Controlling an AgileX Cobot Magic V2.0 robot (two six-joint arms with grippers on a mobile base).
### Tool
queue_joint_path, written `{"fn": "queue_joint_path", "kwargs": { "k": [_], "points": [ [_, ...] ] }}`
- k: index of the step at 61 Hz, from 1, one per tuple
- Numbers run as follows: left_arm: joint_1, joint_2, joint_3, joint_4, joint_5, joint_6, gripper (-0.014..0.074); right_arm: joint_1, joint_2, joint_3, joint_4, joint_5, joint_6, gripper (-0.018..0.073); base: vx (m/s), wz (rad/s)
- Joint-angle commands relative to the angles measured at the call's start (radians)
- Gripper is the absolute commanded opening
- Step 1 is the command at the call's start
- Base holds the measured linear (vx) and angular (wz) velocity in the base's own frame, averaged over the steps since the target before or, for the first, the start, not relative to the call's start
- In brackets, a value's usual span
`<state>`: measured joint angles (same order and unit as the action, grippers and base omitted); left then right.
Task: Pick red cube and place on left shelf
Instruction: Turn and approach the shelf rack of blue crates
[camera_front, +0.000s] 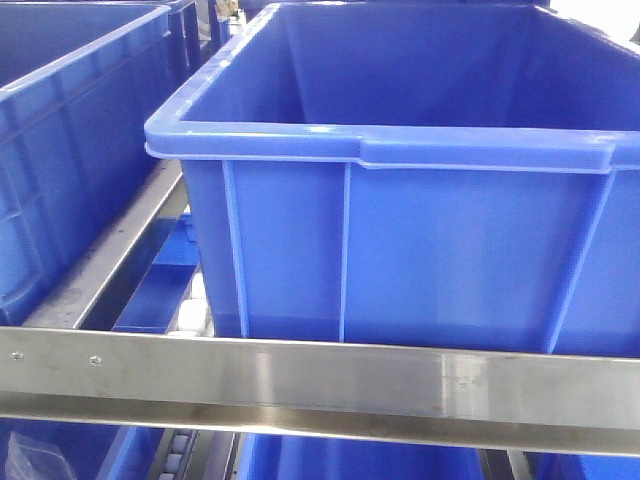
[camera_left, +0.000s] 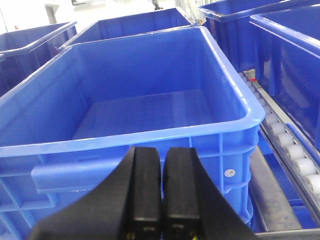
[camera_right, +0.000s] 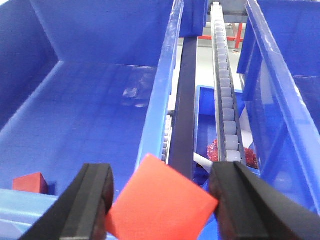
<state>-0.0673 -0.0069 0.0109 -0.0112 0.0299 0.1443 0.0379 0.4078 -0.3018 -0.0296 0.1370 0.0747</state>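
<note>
In the right wrist view the bright red cube (camera_right: 161, 204) sits tilted between the black fingers of my right gripper (camera_right: 162, 197), which is shut on it by its corners. It hangs over the right rim of a deep-blue crate (camera_right: 159, 115). The left shelf shows in the front view as a steel front rail (camera_front: 300, 385) carrying large blue crates (camera_front: 400, 250). My left gripper (camera_left: 162, 192) is shut with nothing in it, just in front of an empty blue crate (camera_left: 150, 137).
A smaller, darker red block (camera_right: 31, 182) lies on the crate floor at lower left. A roller track (camera_right: 225, 100) and a dark steel bar (camera_right: 185, 100) run between crates. Something red and glittery (camera_right: 217, 147) lies below the rollers. More crates stand on both sides.
</note>
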Motion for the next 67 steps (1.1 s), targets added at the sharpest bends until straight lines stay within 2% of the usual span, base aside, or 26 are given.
{"fn": "queue_joint_path", "kwargs": {
  "k": [1, 67],
  "points": [
    [-0.001, 0.008, 0.022, -0.005, -0.091, 0.001, 0.0106, -0.007, 0.001, -0.028, -0.009, -0.087, -0.007, 0.0059, 0.00, 0.00],
    [-0.001, 0.008, 0.022, -0.005, -0.091, 0.001, 0.0106, -0.007, 0.001, -0.028, -0.009, -0.087, -0.007, 0.0059, -0.01, 0.00]
  ]
}}
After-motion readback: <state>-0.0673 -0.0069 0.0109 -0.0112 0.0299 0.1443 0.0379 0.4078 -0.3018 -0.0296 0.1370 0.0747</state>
